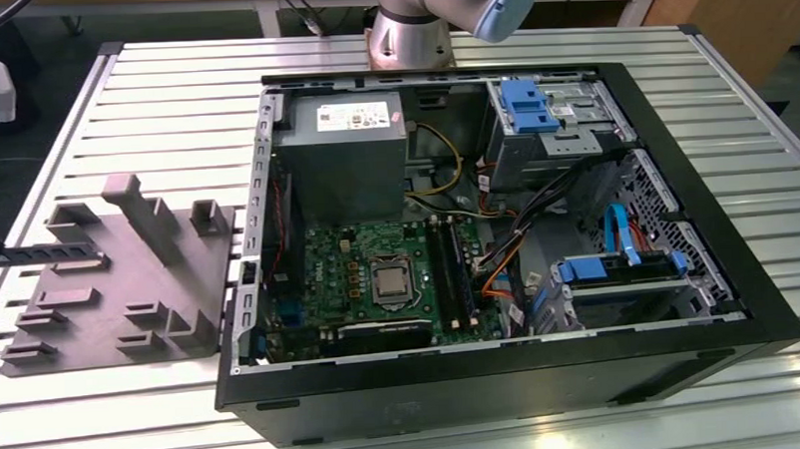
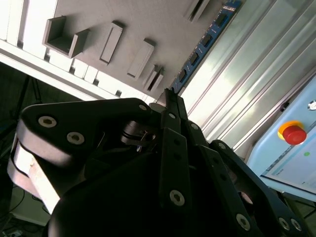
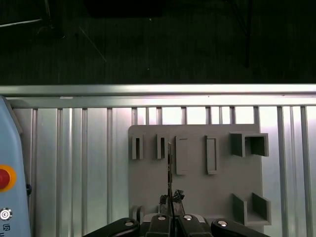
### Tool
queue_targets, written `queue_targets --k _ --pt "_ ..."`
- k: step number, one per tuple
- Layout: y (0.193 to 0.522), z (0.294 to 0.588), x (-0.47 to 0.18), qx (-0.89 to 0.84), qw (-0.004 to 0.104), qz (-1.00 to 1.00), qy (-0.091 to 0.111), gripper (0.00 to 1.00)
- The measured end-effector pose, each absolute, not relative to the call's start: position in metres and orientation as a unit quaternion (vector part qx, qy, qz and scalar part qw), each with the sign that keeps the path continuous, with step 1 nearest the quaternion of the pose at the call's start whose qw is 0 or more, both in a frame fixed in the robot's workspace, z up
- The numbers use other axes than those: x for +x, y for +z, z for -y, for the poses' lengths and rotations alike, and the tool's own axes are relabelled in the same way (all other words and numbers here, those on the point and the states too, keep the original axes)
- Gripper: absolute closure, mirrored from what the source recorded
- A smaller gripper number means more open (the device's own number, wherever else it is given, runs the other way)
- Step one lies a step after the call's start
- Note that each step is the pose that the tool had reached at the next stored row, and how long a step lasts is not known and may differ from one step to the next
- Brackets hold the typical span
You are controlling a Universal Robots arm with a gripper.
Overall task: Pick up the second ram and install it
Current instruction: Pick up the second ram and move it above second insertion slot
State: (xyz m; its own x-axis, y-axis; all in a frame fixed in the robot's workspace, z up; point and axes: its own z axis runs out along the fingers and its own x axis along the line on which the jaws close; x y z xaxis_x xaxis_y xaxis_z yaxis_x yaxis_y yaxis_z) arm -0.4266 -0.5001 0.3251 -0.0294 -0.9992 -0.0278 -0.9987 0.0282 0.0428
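In the exterior view, a black, open computer case [image 1: 512, 385] is seen lying on a slatted metal table [image 1: 114, 419], with a green motherboard [image 1: 335, 277] exposed inside it. A grey robot arm [image 1: 413, 29] is mounted behind the case. A flat grey fixture plate with raised holders [image 1: 136, 294] lies on the table to the exterior view's left of the case. The second ram [image 1: 49, 255], a slim, long, dark stick, reaches in from that view's left edge over the plate's far part.

In the second wrist view, the black linkage gripper [image 2: 168, 96] is shown with its fingers brought together on one end of the second ram [image 2: 202, 47]. The bluish board with its row of small chips runs outward from the tips. The grey fixture plate [image 2: 148, 19] and the table slats [image 2: 247, 74] lie behind it, and a round red button [image 2: 295, 134] is seen on a light blue box [image 2: 276, 160].

In the first wrist view, the second ram [image 3: 169, 163] is seen edge-on as a thin dark line. It is clamped in the gripper [image 3: 170, 205] above the grey fixture plate [image 3: 197, 192], between two of its slotted holders.
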Motion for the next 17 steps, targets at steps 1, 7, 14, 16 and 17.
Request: queue_targets --k 1,7,14,16,17 --pt "0.3254 0.5001 -0.4266 0.697 0.005 0.717 -0.025 0.88" --pt "0.3274 0.5001 -0.4266 0.697 0.005 0.717 -0.025 0.88" --pt "0.3293 0.5001 -0.4266 0.697 0.005 0.717 -0.025 0.88" --pt "0.3298 0.5001 -0.4266 0.697 0.005 0.717 -0.025 0.88" --pt "0.3301 0.5001 -0.4266 0.697 0.005 0.717 -0.025 0.88"
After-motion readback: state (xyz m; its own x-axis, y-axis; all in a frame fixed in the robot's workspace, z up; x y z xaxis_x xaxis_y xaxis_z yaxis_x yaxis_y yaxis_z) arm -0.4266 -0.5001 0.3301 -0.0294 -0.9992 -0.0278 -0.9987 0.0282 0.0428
